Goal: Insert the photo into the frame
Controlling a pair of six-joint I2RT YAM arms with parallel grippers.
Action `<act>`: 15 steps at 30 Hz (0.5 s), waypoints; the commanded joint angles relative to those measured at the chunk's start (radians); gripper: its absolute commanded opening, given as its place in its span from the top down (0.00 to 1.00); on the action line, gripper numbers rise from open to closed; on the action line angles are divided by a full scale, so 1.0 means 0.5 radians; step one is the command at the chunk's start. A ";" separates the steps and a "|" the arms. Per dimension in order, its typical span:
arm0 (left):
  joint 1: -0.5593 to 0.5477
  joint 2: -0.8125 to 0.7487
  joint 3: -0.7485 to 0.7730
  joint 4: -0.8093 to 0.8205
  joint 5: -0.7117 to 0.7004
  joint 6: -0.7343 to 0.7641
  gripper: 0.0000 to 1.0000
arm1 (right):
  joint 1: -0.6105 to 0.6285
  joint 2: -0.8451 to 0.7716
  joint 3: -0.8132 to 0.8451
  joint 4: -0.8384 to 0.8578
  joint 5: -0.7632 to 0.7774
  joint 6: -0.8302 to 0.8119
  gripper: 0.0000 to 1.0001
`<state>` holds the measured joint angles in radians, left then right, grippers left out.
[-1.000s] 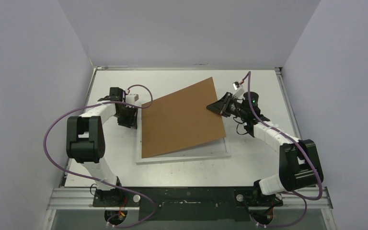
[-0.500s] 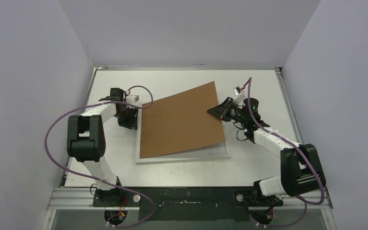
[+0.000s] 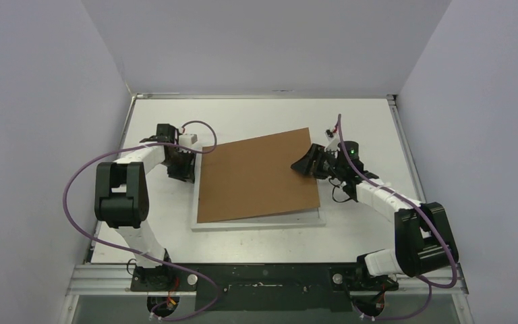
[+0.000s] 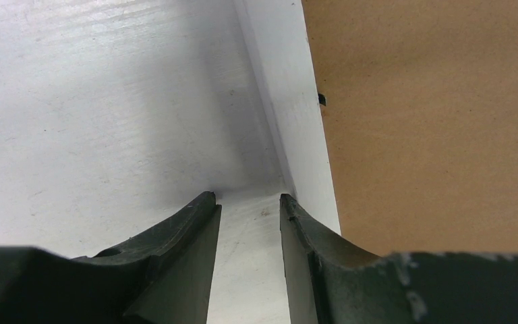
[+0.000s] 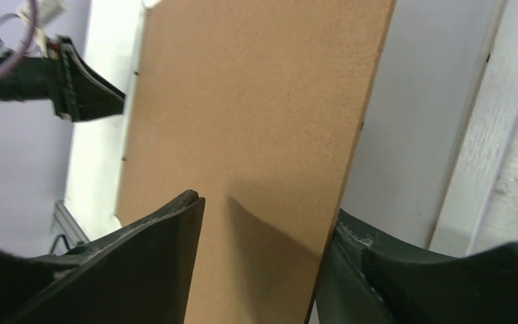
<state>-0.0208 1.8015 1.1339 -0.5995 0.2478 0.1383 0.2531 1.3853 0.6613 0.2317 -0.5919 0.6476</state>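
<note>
The photo is hidden. A brown backing board (image 3: pixel 256 177) lies over the white frame (image 3: pixel 256 222), its right side slightly raised. My right gripper (image 3: pixel 305 164) is open at the board's right edge. In the right wrist view the jaws (image 5: pixel 266 206) straddle the board (image 5: pixel 256 101), one finger above and one beneath its edge, with a gap. My left gripper (image 3: pixel 182 172) is open just left of the frame's far left corner. In the left wrist view its fingertips (image 4: pixel 248 197) reach the frame's rim (image 4: pixel 290 101), with only white surface between them.
Grey walls enclose the white table (image 3: pixel 364 128) on three sides. The frame's right rim (image 5: pixel 499 101) runs beside the right gripper. Both arm bases sit on the black rail (image 3: pixel 270 277) at the near edge.
The right gripper has let go of the board and opened. The board's right side came down and swung closer into line with the frame. The left arm has stayed still.
</note>
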 commanded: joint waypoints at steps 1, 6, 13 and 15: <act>-0.038 -0.003 0.036 -0.015 0.142 -0.020 0.63 | 0.030 -0.004 0.140 -0.222 0.066 -0.252 0.42; -0.038 0.002 0.042 -0.017 0.147 -0.027 0.63 | 0.039 0.006 0.219 -0.430 0.154 -0.380 0.36; -0.038 0.002 0.042 -0.018 0.148 -0.026 0.63 | 0.055 0.006 0.328 -0.680 0.252 -0.492 0.25; -0.038 0.005 0.044 -0.019 0.149 -0.028 0.64 | 0.061 0.007 0.342 -0.709 0.264 -0.499 0.23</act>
<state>-0.0257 1.8015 1.1339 -0.5999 0.2577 0.1375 0.2714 1.3880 0.7712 -0.0902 -0.4965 0.4477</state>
